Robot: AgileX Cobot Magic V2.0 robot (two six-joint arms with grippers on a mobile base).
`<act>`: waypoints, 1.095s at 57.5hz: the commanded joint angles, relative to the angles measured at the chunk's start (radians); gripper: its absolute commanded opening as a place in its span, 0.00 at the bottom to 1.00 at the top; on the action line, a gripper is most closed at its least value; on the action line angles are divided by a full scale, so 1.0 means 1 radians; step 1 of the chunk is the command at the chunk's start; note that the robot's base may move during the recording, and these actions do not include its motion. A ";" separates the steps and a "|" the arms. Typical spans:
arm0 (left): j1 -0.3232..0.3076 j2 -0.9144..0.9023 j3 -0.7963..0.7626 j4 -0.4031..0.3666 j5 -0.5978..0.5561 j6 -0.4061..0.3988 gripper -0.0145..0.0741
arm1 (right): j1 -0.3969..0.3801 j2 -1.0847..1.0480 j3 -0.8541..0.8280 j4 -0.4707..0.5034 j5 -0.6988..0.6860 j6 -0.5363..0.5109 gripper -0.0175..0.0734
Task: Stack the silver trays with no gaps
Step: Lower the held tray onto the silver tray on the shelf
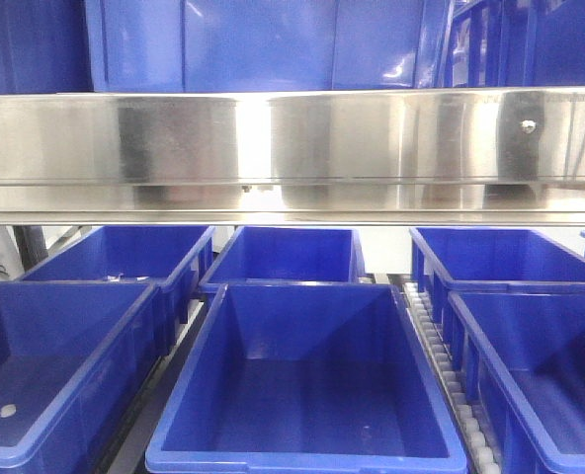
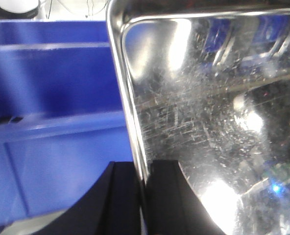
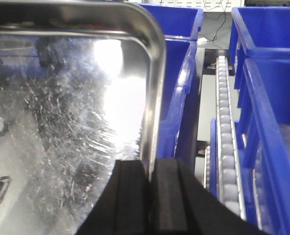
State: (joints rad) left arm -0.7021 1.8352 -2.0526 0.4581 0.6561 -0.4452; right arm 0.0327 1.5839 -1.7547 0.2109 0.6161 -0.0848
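Silver tray (image 3: 61, 98) over blue bins (image 1: 302, 385), roller track (image 3: 226, 122).

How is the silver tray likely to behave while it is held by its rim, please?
Probably stiff: the silver tray shows a straight rolled rim where the left end effector pinches it. Likely slippery, since the steel is polished and only a thin edge sits between the black fingers. Gripped at two edges alone, it might tilt.
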 commanded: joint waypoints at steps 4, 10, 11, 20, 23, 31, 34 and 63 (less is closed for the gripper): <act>-0.009 0.015 -0.010 0.001 0.101 0.018 0.14 | 0.006 0.009 -0.013 0.033 0.048 -0.011 0.10; -0.009 0.048 -0.010 0.001 0.183 0.022 0.14 | 0.018 0.037 -0.009 0.038 0.104 -0.011 0.10; -0.009 0.053 -0.010 0.002 0.195 0.022 0.14 | 0.021 0.046 -0.009 0.038 0.119 -0.011 0.10; -0.009 0.092 0.005 0.009 0.234 0.022 0.14 | 0.050 0.111 -0.009 0.038 0.192 -0.011 0.10; -0.009 0.104 0.007 0.009 0.245 0.022 0.14 | 0.061 0.135 -0.009 0.038 0.198 -0.011 0.10; -0.009 0.132 0.007 0.028 0.289 0.024 0.14 | 0.096 0.192 -0.009 0.038 0.221 -0.011 0.10; -0.009 0.142 0.007 0.043 0.309 0.024 0.14 | 0.111 0.212 -0.009 0.038 0.226 -0.011 0.10; 0.011 0.158 0.076 0.088 0.347 0.024 0.21 | 0.154 0.294 -0.009 0.035 0.221 -0.011 0.10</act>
State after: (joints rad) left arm -0.6816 1.9933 -1.9819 0.5508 1.0694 -0.4470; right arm 0.1662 1.8908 -1.7547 0.2076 0.8734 -0.0585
